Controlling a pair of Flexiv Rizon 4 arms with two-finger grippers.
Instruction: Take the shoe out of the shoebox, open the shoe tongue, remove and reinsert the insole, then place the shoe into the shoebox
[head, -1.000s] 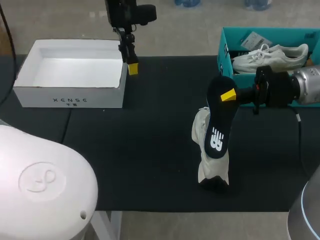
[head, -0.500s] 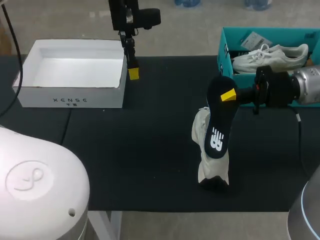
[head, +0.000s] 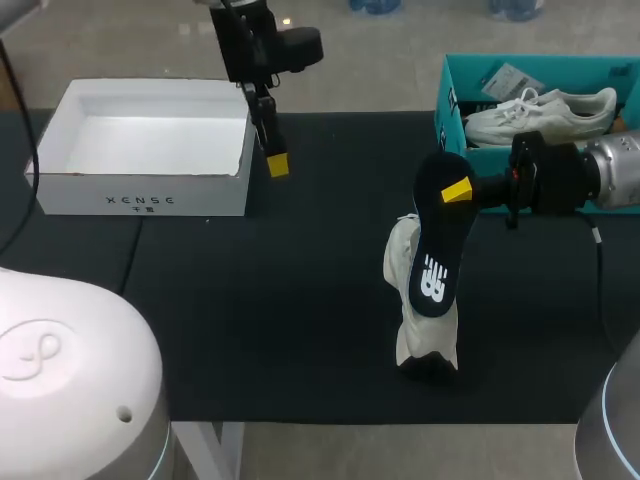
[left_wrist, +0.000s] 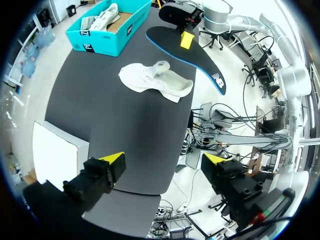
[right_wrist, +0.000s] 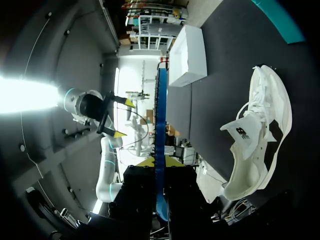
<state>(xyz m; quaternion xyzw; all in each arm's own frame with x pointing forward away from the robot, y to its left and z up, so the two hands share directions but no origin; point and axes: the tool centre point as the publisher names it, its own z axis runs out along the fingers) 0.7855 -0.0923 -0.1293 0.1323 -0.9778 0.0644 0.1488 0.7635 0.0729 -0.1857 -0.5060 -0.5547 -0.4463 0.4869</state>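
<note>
A white shoe (head: 412, 300) stands upright on the black mat (head: 300, 300); the left wrist view has the shoe (left_wrist: 157, 80) far ahead of the fingers. My right gripper (head: 456, 190) is shut on the shoe's dark insole (head: 437, 250), which hangs above the shoe with its printed side up. Seen from the right wrist, the insole (right_wrist: 160, 135) stands edge-on between the yellow tips, with the shoe (right_wrist: 257, 135) beside it. My left gripper (head: 275, 162) hangs open and empty by the near right corner of the white box (head: 140, 150). The teal shoebox (head: 450, 95) at the back right holds a second white shoe (head: 540, 112).
The white box (left_wrist: 55, 155) is empty inside. In the left wrist view the wide jaws of my left gripper (left_wrist: 164, 160) frame bare mat and the table's edge. The teal shoebox (left_wrist: 107, 25) lies far beyond the shoe there.
My left gripper has come toward me and slightly right along the white box's right wall. The right arm, insole and shoe have stayed put.
</note>
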